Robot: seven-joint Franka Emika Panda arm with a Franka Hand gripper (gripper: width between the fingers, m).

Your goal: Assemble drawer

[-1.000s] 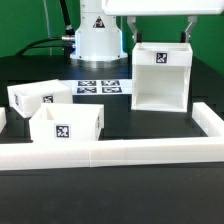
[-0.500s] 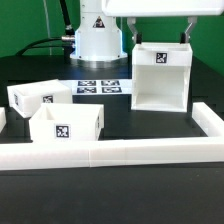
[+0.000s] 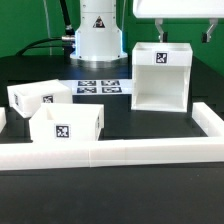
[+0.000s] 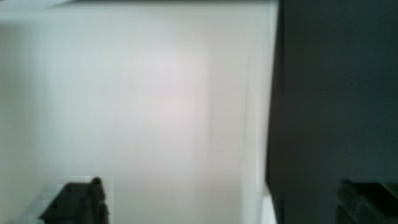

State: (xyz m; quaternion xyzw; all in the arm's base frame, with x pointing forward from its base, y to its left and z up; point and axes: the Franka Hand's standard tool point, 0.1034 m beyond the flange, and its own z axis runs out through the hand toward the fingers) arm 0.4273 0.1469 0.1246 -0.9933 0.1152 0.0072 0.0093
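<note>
The large white hollow housing (image 3: 160, 75) stands upright at the exterior view's right, open side toward the camera, a tag on its top band. Two small open-top trays sit at the exterior view's left, one behind (image 3: 38, 97) and one in front (image 3: 67, 125). My gripper (image 3: 184, 34) hangs just above the housing's top, open and empty, with one finger (image 3: 160, 31) above its middle and the other out past its right side. In the wrist view the gripper (image 4: 222, 202) is open, and the housing's white surface (image 4: 160, 100) fills most of the picture beside dark table.
A long low white wall (image 3: 110, 152) runs along the front and turns back at the exterior view's right (image 3: 210, 120). The marker board (image 3: 98, 87) lies in front of the robot base (image 3: 97, 35). Black tabletop lies between the trays and the housing.
My gripper has moved sideways, staying just above the housing's top edge. The housing and both trays have not moved.
</note>
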